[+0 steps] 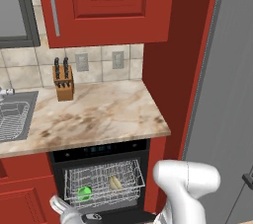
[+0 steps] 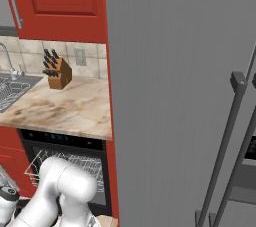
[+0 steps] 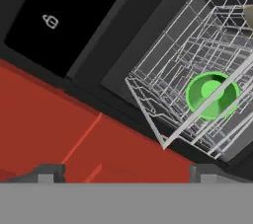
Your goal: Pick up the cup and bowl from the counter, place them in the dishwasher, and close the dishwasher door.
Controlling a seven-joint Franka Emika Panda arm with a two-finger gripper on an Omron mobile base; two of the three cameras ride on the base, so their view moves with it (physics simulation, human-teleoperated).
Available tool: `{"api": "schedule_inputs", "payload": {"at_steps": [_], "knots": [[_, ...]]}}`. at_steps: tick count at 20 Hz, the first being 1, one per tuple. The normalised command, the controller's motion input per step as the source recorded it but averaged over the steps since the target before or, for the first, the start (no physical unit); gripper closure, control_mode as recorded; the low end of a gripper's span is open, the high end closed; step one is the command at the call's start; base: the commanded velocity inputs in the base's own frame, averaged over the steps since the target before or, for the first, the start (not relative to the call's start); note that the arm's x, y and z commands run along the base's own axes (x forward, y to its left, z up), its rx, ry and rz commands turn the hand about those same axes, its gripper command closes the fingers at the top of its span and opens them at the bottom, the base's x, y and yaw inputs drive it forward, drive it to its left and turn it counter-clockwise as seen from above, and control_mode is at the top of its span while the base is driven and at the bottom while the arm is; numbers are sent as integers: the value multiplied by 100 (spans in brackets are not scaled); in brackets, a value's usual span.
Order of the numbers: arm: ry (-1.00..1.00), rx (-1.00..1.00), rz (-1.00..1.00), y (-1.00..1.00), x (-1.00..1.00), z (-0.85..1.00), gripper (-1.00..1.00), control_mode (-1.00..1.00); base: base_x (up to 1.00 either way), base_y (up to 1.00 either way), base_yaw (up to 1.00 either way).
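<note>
The dishwasher [image 1: 101, 148] stands open under the counter [image 1: 94, 114], its white wire rack [image 1: 101, 183] pulled out. The bright green cup [image 1: 84, 193] sits in the rack's left part, and the olive-tan bowl [image 1: 115, 183] rests to its right. In the hand view the cup [image 3: 212, 94] shows through the rack wires, and the bowl [image 3: 249, 16] peeks in at the top right edge. My gripper [image 1: 58, 203] hangs low, left of the rack's front corner. Its jaws [image 3: 126, 176] stand open and hold nothing. The dishwasher door is a dark sliver [image 1: 123, 216] below the rack.
Red cabinet fronts [image 1: 22, 193] flank the dishwasher on the left, close to my hand. A knife block [image 1: 63, 82] stands at the back of the counter, with a steel sink [image 1: 15, 114] at its left. A tall grey panel [image 2: 175, 96] rises to the right.
</note>
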Motion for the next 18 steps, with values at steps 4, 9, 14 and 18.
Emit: {"api": "schedule_inputs", "payload": {"at_steps": [4,9,14,18], "knots": [[-11,-1,0,82,-69,-35,-100,-100,0,0,0],[-16,-1,0,72,-90,-48,-100,-100,0,0,0],[-22,0,0,48,-98,-73,-100,-100,0,0,0],[-5,-23,0,31,-57,-41,-100,-100,0,0,0]]}}
